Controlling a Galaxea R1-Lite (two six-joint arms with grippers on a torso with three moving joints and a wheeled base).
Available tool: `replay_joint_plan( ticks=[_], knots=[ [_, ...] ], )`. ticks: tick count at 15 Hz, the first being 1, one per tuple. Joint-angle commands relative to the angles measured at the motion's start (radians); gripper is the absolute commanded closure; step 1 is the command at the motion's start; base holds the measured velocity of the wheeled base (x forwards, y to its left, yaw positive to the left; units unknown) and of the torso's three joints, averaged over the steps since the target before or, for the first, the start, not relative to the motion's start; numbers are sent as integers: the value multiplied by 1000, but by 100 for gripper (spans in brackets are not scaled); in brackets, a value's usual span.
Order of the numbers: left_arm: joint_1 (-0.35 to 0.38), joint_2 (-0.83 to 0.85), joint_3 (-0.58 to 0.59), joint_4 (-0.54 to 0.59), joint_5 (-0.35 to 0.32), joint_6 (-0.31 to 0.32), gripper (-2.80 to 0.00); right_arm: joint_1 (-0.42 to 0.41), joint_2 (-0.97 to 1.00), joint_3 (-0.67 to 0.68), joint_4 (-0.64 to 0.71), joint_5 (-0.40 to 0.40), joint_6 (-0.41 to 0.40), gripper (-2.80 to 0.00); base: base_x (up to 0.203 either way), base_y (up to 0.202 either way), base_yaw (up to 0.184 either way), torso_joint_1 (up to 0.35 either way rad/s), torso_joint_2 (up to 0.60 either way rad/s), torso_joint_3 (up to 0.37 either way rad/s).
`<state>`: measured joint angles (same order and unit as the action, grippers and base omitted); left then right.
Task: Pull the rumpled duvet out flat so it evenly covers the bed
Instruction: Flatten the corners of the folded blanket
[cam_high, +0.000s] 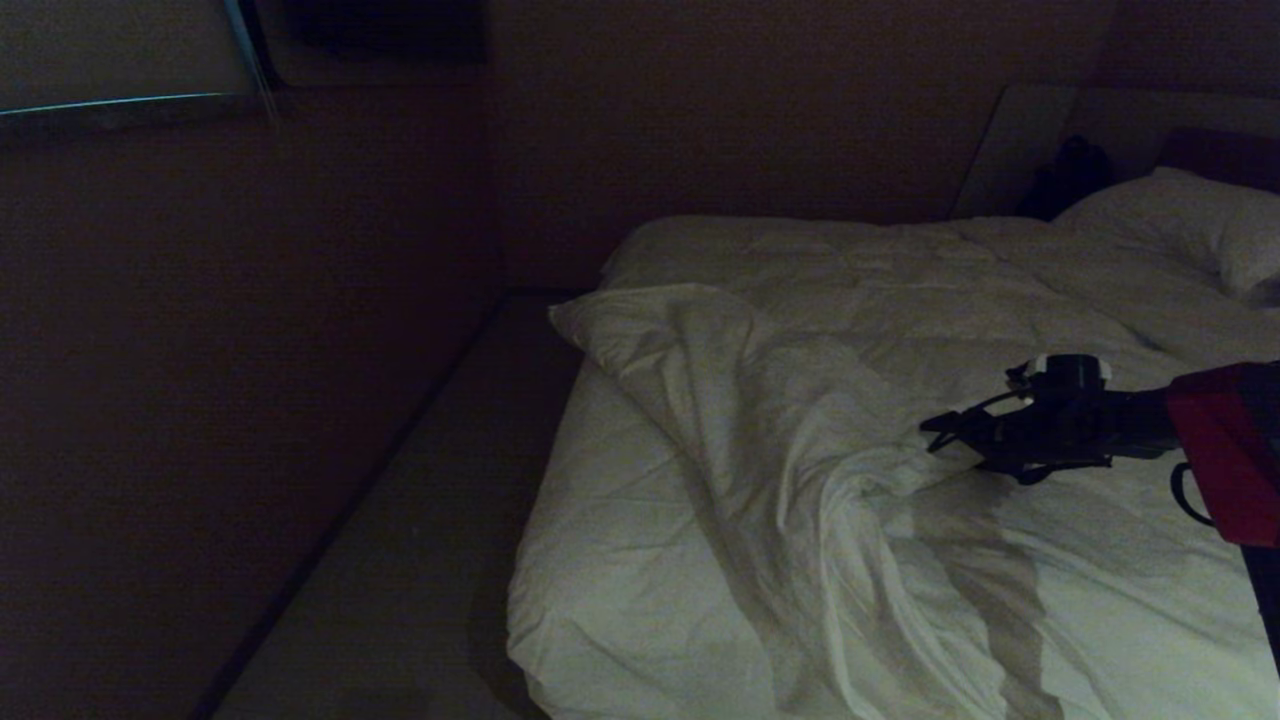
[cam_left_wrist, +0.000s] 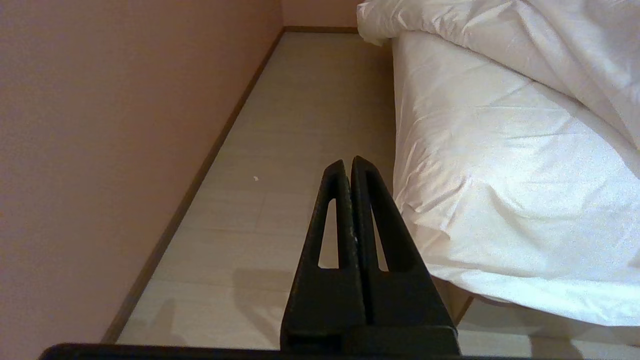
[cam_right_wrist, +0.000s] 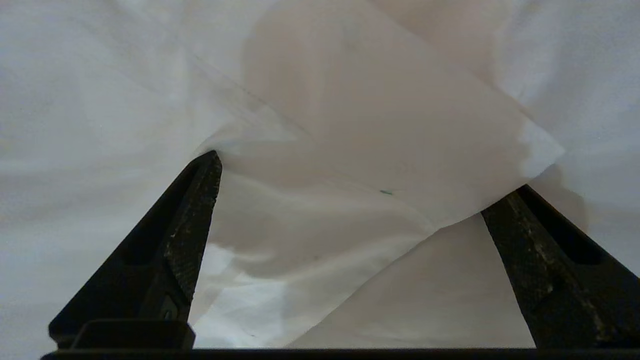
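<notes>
Spanning one duvet (cam_right_wrist: 350, 150) (rumpled): one end effector (cam_right_wrist: 367, 175).

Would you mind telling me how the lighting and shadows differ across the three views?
Head view: dim and murky; the right gripper throws a dark shadow across the duvet. Left wrist view: bright and even, with the shut left gripper shadowing the floor. Right wrist view: well lit, though the fold between the open fingers sits in soft shade.
</notes>
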<state>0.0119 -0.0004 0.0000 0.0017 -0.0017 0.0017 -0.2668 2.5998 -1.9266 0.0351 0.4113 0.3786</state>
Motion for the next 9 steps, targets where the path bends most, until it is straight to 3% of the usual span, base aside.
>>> replay_joint_plan(
  ticks=[1, 6, 9],
  knots=[
    [0, 0, 0, 0, 0, 0, 0, 9, 3, 0, -1, 24, 23, -280, 0, 0, 0, 0, 0, 0],
    [0, 0, 0, 0, 0, 0, 0, 21, 2, 0, -1, 24, 34, -280, 0, 0, 0, 0, 0, 0],
    [0, 0, 0, 0, 0, 0, 0, 23, -3, 0, -60, 24, 110, -280, 0, 0, 0, 0, 0, 0]
  ],
)
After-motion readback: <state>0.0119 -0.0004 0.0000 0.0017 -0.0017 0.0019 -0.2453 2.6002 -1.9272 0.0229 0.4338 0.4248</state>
